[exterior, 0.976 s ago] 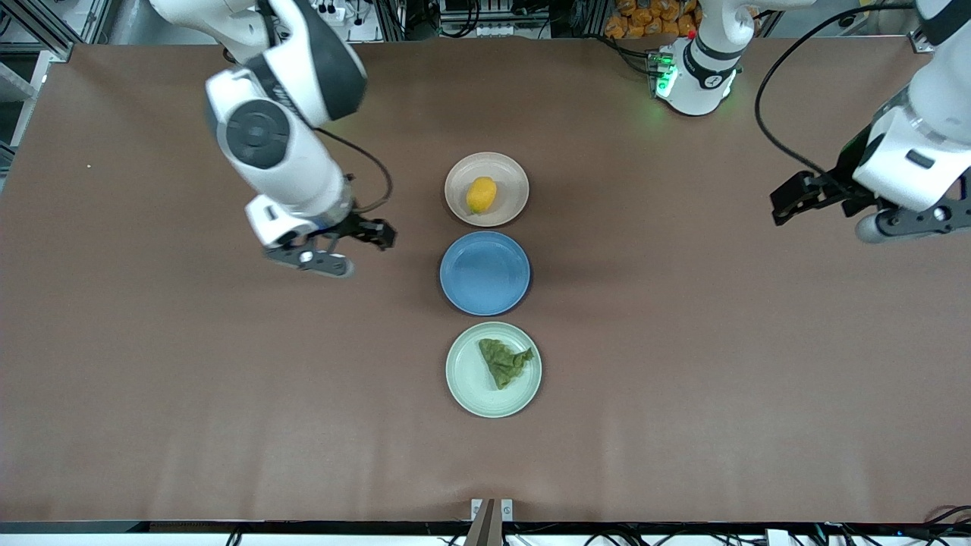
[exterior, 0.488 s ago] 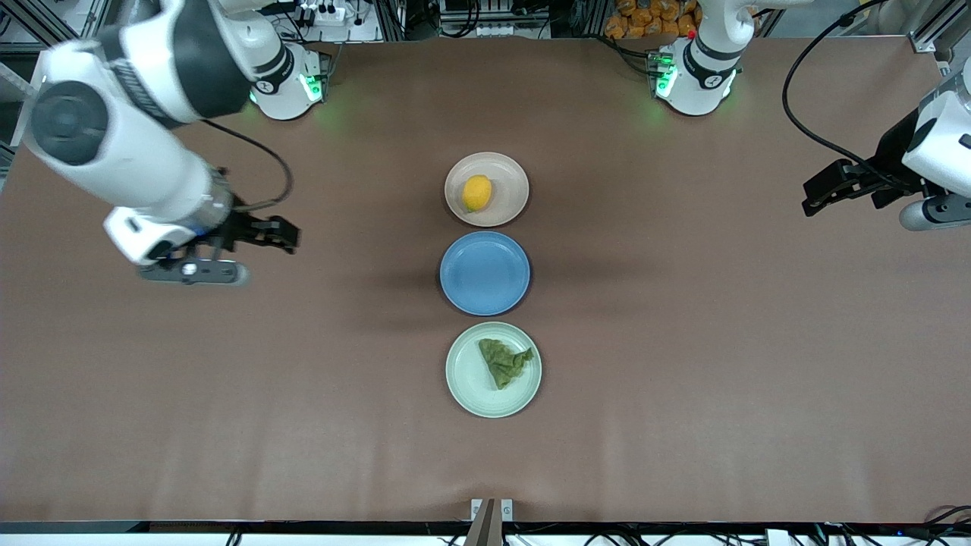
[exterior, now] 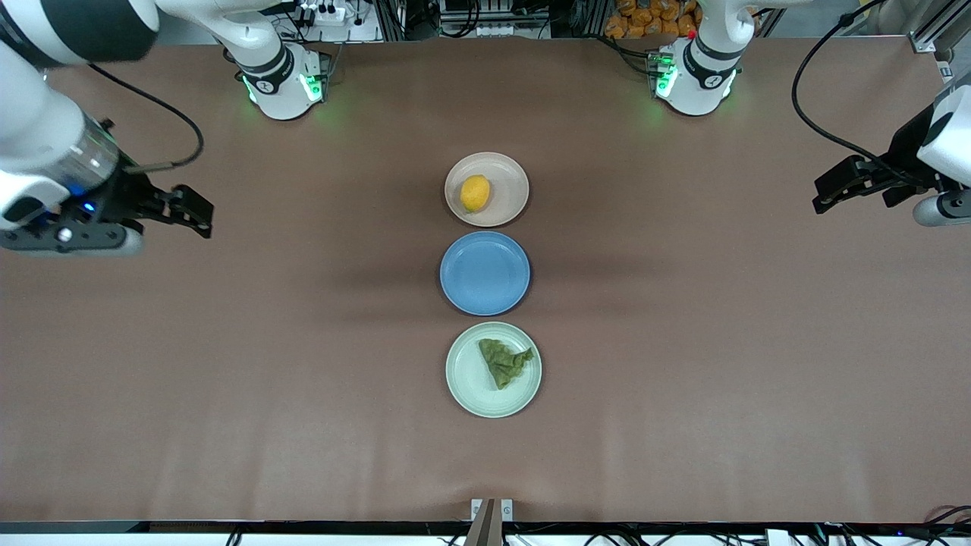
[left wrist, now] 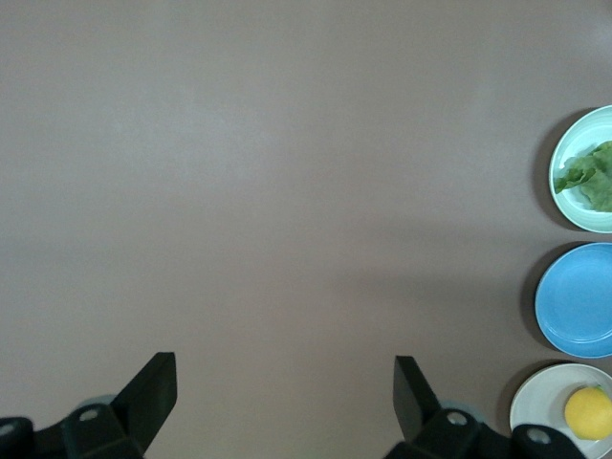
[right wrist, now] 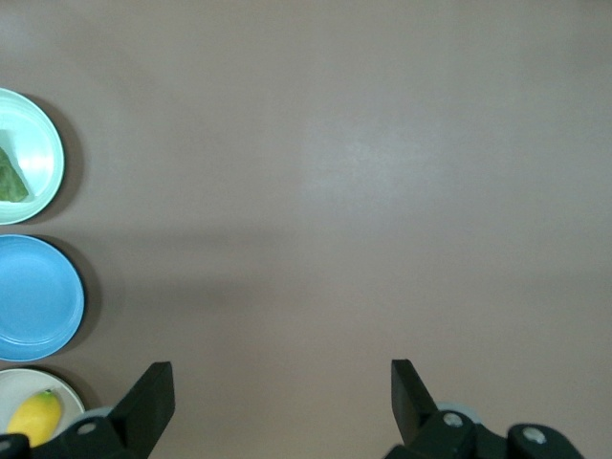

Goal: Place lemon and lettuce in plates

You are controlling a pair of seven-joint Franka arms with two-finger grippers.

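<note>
Judging from the front view, the task looks finished: the lemon [exterior: 475,192] lies in the beige plate [exterior: 510,171] at the upper centre of the frame, and the lettuce [exterior: 505,361] lies in the green plate [exterior: 464,379] at the lower centre. Between them, the blue plate [exterior: 485,273] holds nothing. Nothing seems left to do.

Both items are well apart from the fingers. At the frame's left edge, the right gripper [exterior: 196,211] hangs over bare tabletop [exterior: 683,394], fingers open and holding nothing. At the right edge, the left gripper [exterior: 834,184] does the same, fingers open and empty in its wrist view.
</note>
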